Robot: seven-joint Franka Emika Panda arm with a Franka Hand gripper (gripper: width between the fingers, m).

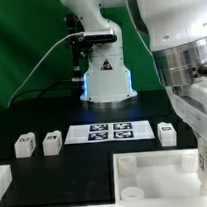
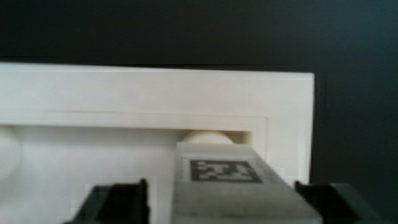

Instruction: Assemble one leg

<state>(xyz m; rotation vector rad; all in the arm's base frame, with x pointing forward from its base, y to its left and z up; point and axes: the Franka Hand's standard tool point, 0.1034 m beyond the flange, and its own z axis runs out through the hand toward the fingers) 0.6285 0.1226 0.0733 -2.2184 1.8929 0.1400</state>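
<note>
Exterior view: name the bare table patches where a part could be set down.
Bare table lies between two legs, the marker board and the panel; more lies behind those legs, beside the robot base. Crowded at the exterior view's right: the arm hangs over the panel near a third leg.

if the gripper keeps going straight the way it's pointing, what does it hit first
Probably the leg: it lies between the fingers of the gripper, over the white panel. Depth is unclear, so contact cannot be confirmed.

No readable text, only coded square tags on the leg (image 2: 226, 172) and the marker board (image 1: 110, 131).
</note>
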